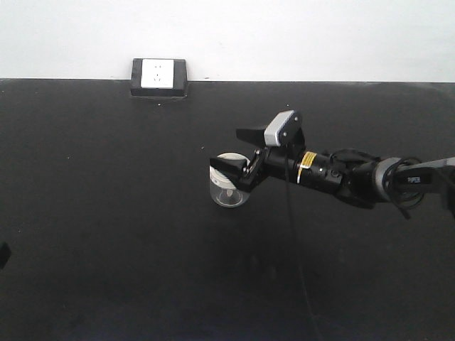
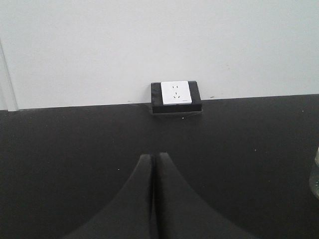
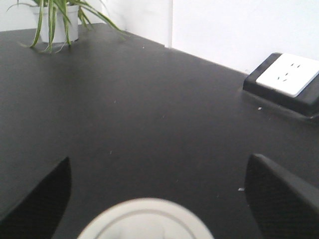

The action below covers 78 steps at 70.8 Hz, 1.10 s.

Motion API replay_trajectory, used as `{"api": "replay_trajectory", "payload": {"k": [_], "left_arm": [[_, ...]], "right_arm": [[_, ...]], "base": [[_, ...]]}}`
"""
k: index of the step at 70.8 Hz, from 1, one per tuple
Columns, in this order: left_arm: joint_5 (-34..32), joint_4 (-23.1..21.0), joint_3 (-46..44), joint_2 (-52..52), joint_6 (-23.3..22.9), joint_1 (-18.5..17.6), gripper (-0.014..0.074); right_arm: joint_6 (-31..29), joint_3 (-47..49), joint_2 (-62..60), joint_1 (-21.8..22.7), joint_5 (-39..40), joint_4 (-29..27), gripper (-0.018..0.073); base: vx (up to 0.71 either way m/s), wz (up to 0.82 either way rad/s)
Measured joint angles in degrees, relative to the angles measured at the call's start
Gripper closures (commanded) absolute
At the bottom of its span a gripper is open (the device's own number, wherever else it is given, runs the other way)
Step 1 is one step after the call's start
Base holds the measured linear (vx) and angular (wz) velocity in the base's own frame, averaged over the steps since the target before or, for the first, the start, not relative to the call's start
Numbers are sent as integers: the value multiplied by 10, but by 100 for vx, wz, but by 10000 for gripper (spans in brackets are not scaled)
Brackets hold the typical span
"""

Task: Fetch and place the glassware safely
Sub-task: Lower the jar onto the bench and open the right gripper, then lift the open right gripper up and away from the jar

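The glassware (image 1: pixel 229 190), a small clear jar with a cream-white lid, stands upright on the black table (image 1: pixel 106 213) just right of centre. My right gripper (image 1: pixel 225 148) reaches in from the right and is open, one finger on each side of the jar's top, with no visible contact. In the right wrist view the lid (image 3: pixel 147 221) sits low between the spread fingers (image 3: pixel 45 194), and the right gripper (image 3: pixel 159 159) holds nothing. My left gripper (image 2: pixel 152 157) is shut and empty over bare table. A sliver of the glassware (image 2: pixel 316 174) shows at that view's right edge.
A black box with a white socket face (image 1: pixel 158 77) sits at the table's back edge against the white wall, also seen as the socket box (image 2: pixel 176 97) and the socket box (image 3: pixel 286 79). A potted plant (image 3: pixel 55 20) stands at a far corner.
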<state>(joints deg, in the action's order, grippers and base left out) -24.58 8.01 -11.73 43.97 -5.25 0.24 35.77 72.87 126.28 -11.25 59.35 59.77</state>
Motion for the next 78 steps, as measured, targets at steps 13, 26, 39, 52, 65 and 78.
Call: {"api": "replay_trajectory", "payload": {"k": [13, 26, 39, 52, 65, 78], "left_arm": [[0, 0, 0, 0, 0, 0, 603], [0, 0, 0, 0, 0, 0, 603], [0, 0, 0, 0, 0, 0, 603], [0, 0, 0, 0, 0, 0, 603], [0, 0, 0, 0, 0, 0, 603], [0, 0, 0, 0, 0, 0, 603]], "right_arm": [[86, 0, -65, 6, -39, 26, 62], [178, -14, -144, 37, -71, 40, 239], [201, -80, -241, 89, -127, 31, 530], [215, -176, -342, 155, -184, 14, 564], [224, -260, -456, 204, -243, 8, 563], [225, -315, -559, 205, -354, 6, 563]], "base": [[0, 0], [0, 0], [0, 0], [0, 0], [0, 0], [0, 0]]}}
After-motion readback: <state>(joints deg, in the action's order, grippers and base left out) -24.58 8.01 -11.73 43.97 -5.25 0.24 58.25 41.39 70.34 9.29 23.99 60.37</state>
